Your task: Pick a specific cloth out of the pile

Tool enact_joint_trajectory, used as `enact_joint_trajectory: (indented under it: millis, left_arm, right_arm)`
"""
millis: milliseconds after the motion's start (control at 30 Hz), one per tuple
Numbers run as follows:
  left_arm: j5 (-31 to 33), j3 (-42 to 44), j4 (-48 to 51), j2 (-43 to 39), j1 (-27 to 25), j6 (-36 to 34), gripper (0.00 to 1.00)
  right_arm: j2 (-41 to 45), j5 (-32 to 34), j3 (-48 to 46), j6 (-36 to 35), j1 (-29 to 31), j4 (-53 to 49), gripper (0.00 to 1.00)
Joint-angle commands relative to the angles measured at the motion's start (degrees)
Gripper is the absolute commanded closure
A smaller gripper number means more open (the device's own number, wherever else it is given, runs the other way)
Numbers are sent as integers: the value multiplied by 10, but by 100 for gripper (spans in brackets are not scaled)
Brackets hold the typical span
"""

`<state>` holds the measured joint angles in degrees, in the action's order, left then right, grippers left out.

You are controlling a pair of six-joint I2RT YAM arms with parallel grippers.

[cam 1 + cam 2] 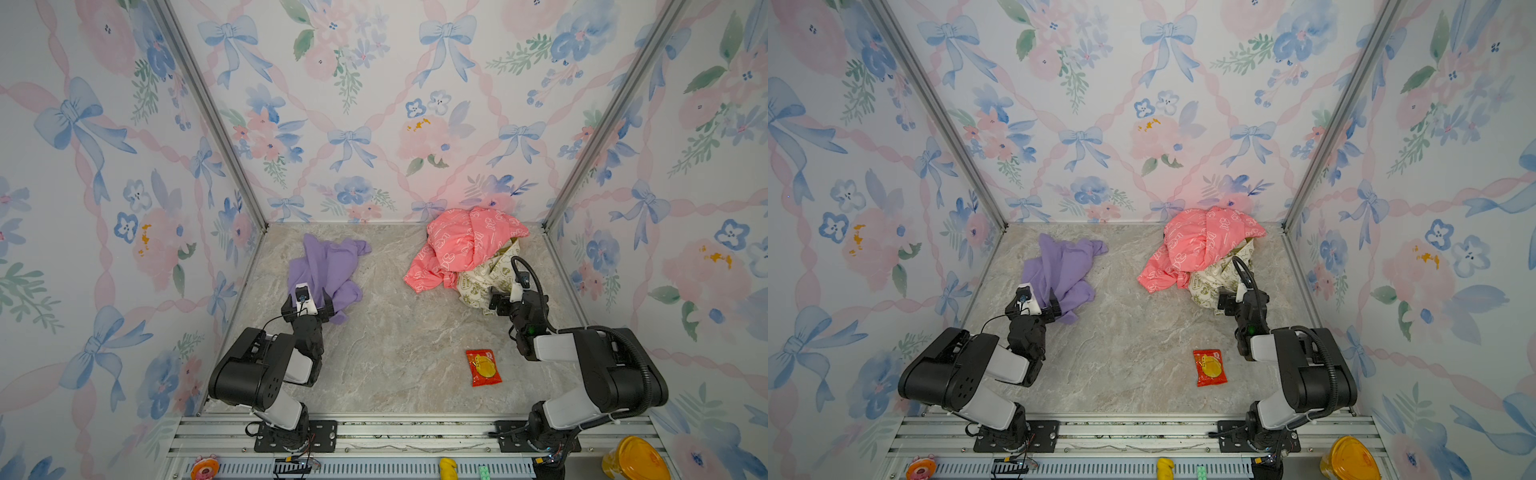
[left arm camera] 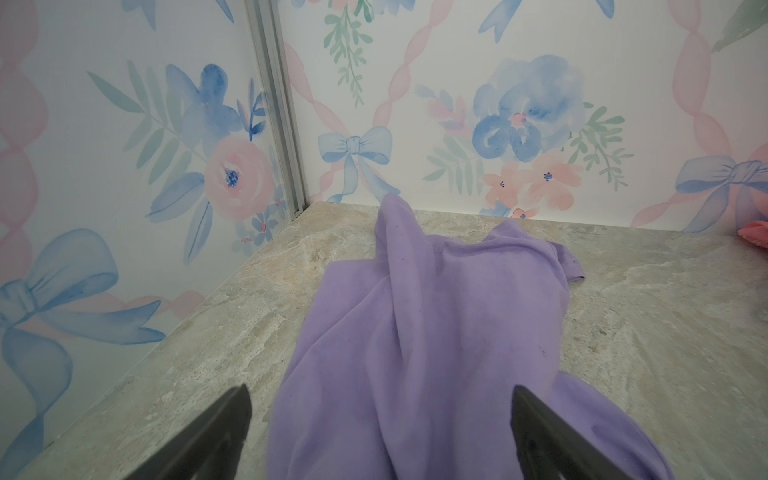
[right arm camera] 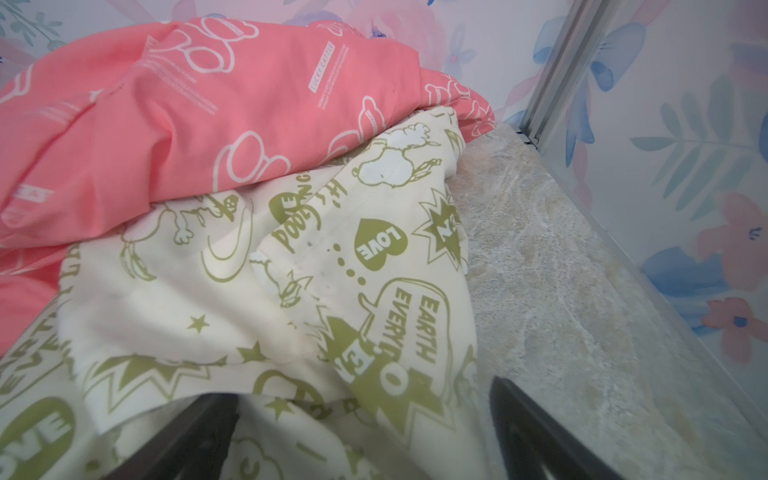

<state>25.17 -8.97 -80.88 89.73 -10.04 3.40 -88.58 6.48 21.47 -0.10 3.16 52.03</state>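
**A:** Starting at the left: how do the left jaws stand?

**B:** Spread wide, gripping nothing. They straddle the near edge of the cloth (image 2: 415,332), the plain purple one. It lies rumpled on the desk (image 1: 395,353), well to the left of the red snack packet (image 1: 483,368) and farther back.

**A:** Is it clear of the pile?

**B:** Yes, well apart. The pile (image 1: 465,253) sits straight behind the packet. The coral-pink cloth (image 1: 453,239) is on top, and the cream cloth (image 3: 208,291) under it spills out toward the packet.

**A:** And the right jaws?

**B:** Also wide open and empty. They hang over the cream cloth's near edge, between the packet and the rest of the pile, a little to the packet's right.
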Motion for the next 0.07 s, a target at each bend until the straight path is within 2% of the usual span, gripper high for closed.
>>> enact_joint_trajectory:
  millis: [0, 33]
  left_arm:
    - [-23, -9, 5, -2, 9, 0, 2]
    - [-27, -8, 4, -3, 6, -4, 2]
  right_arm:
    - [0, 7, 10, -3, 3, -4, 3]
    - [0, 7, 10, -3, 2, -4, 3]
